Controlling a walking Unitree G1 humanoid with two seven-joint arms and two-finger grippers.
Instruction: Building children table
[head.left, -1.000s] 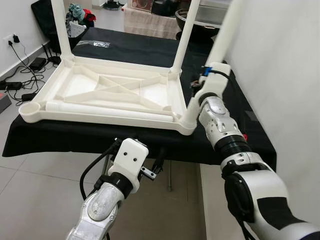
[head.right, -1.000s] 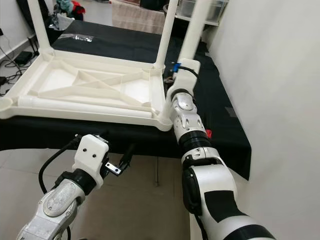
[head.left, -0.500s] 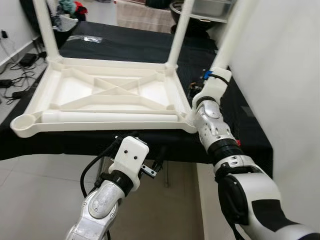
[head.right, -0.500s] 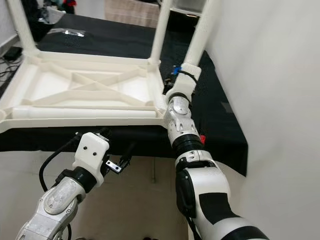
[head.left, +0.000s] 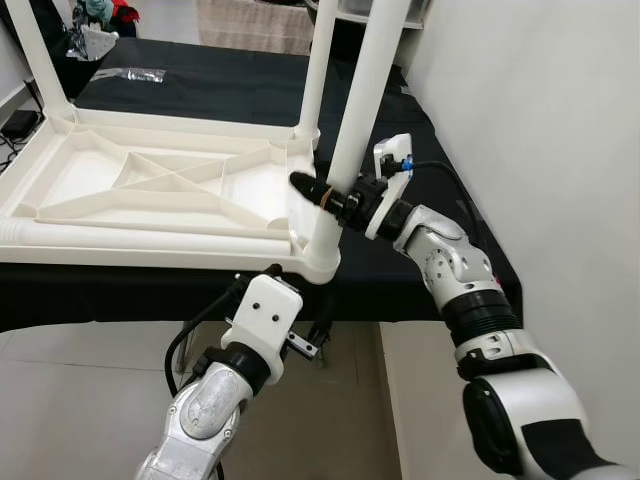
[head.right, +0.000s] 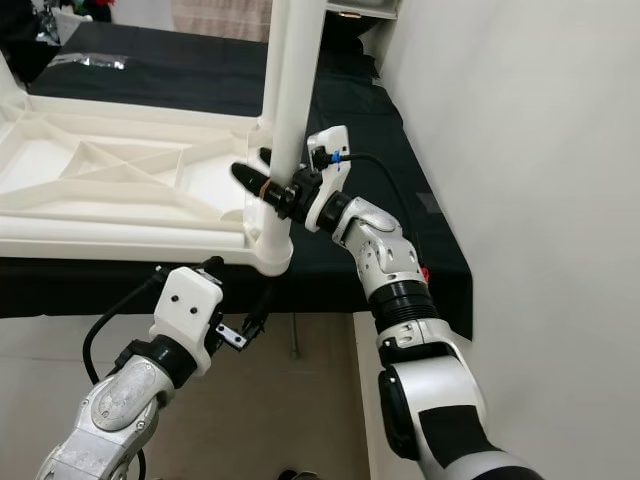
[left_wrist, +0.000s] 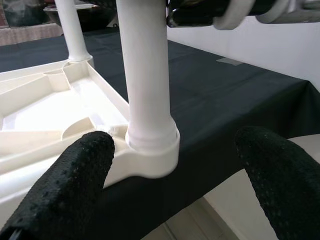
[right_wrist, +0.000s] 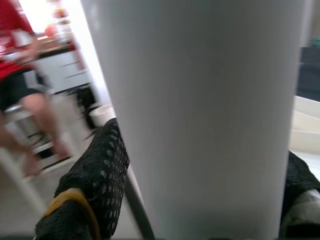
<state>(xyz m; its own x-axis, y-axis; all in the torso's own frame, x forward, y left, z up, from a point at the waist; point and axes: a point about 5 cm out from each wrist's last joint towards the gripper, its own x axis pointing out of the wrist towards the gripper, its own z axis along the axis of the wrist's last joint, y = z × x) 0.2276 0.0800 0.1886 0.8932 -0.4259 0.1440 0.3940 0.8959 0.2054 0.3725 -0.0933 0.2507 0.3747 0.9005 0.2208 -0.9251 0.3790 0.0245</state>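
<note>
My right hand (head.left: 335, 200) was clamped on the white leg (head.left: 352, 130) standing in the near corner socket of the upturned children's table (head.left: 150, 190), which lay on the black-draped table (head.left: 420, 260). My left hand (left_wrist: 165, 165) hung with fingers apart below that corner.

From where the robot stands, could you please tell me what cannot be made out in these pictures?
- Leg tops: the near table leg runs off the head views' upper edge.
- Left claw: hangs under the black cloth; its fingers are too dark to read there.
- Right claw: the leg covers its far finger.
- Person in the right wrist view: blurred and cut off.
- Tabletop: its left end is cropped.
</note>
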